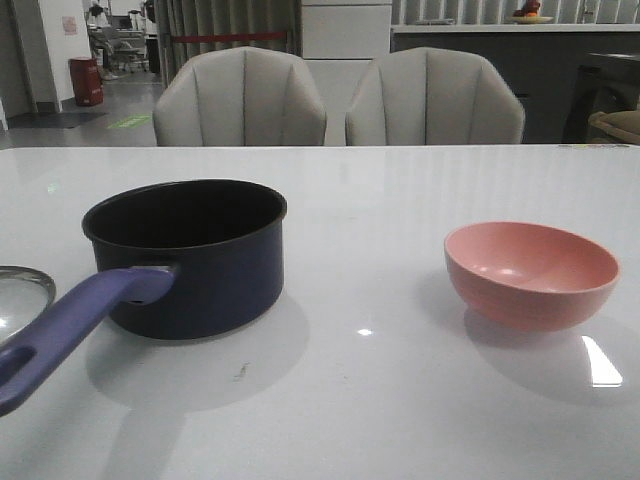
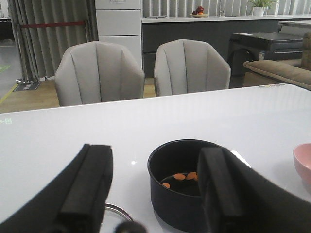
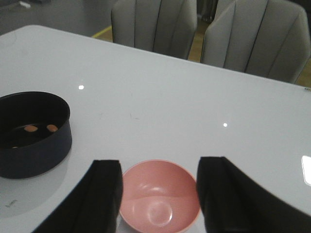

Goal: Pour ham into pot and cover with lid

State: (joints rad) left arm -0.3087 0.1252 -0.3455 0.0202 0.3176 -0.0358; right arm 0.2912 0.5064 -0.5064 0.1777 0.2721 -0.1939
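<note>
While spread wide and clutching nothing, left gripper (image 2: pixel 155 194) hung over the left part of the table (image 1: pixel 400 190), its two black fingers (image 2: pixel 92 184) framing the pot (image 2: pixel 182 189) from the near side. Held just as wide and just as bare, right gripper (image 3: pixel 158 194), poised above the pink bowl (image 3: pixel 160 196) with a finger on either side of it and no contact visible. Neither gripper nor arm seen from the front camera.

Stood upright on the left half of the table, the dark pot (image 1: pixel 190 255), uncovered, its long purple-blue handle (image 1: pixel 75 325) reaching toward the near left edge. Lay on the black bottom of the pot, the ham (image 2: pixel 183 177): a few small orange slices, two of them showing from the right wrist (image 3: pixel 40 128). Rested flat on the table at the far left edge of the front view, just left of the handle, the glass lid (image 1: pixel 20 295), only part of it showing; whether it touched the handle, impossible to tell.

Sat upright on the right half, well apart from the pot, the pink bowl (image 1: pixel 530 272), nothing inside. Stood beyond the far edge of the table, two pale chairs (image 1: pixel 240 100) side by side.
</note>
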